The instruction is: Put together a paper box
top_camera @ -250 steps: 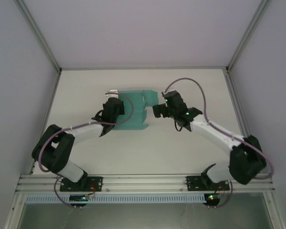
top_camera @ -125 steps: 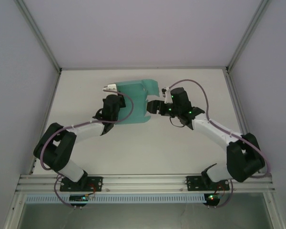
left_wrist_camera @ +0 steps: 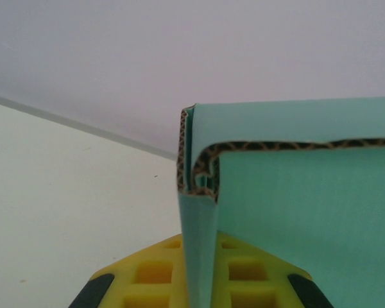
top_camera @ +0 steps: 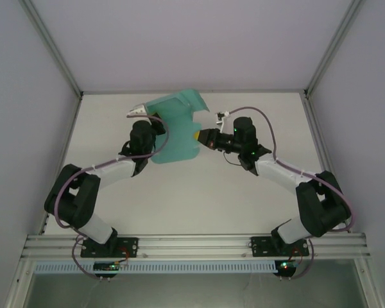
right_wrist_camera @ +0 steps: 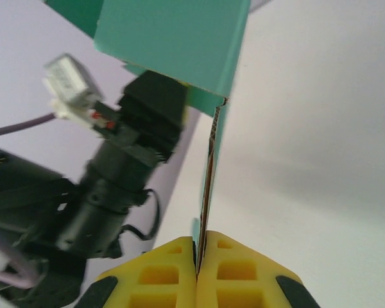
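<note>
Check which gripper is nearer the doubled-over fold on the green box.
Left. The left gripper clamps the box just below the fold, on its left side. The right gripper pinches a single-layer edge on the opposite side, farther away.

Soft even light, faint shadows, blurry right wrist-view background.

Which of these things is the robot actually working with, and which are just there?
In the job: paper box; left gripper and right gripper, each shut on an edge of it.
Just there: white table; purple cables; metal frame rail.
</note>
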Action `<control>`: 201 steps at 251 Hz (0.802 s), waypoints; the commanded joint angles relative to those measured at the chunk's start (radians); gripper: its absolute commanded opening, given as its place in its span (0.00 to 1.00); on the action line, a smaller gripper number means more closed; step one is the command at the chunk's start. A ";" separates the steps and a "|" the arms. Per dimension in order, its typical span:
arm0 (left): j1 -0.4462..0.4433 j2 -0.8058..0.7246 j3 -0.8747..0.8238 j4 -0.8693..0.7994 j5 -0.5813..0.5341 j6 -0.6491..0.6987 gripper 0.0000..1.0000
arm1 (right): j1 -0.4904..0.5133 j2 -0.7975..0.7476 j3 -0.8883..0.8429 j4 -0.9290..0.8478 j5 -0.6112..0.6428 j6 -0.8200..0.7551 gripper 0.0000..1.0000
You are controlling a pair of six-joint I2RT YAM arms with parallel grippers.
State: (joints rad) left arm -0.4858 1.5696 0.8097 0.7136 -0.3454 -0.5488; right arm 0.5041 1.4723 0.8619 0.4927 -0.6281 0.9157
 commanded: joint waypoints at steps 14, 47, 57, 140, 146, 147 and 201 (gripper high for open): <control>0.012 0.039 0.022 0.077 0.123 -0.090 0.00 | 0.020 -0.049 -0.013 0.280 -0.148 0.108 0.00; 0.015 0.035 0.017 0.100 0.155 -0.097 0.00 | 0.012 -0.054 -0.035 0.295 -0.164 0.123 0.00; 0.016 0.029 0.017 0.090 0.157 -0.092 0.00 | 0.005 -0.059 -0.043 0.265 -0.157 0.106 0.03; 0.017 -0.045 -0.016 -0.043 0.191 0.094 0.00 | -0.102 -0.309 -0.078 -0.357 0.142 -0.317 0.82; 0.017 -0.051 -0.021 -0.058 0.180 0.106 0.00 | -0.105 -0.337 -0.070 -0.450 0.191 -0.392 0.92; 0.017 -0.053 -0.022 -0.061 0.180 0.108 0.00 | -0.106 -0.342 -0.068 -0.460 0.198 -0.403 0.93; 0.018 -0.069 -0.061 -0.112 0.268 0.212 0.00 | -0.211 -0.467 -0.061 -0.648 0.355 -0.606 0.99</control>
State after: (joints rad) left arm -0.4694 1.5295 0.7620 0.6426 -0.1501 -0.4282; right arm 0.3618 1.0191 0.7670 0.0605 -0.3992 0.4908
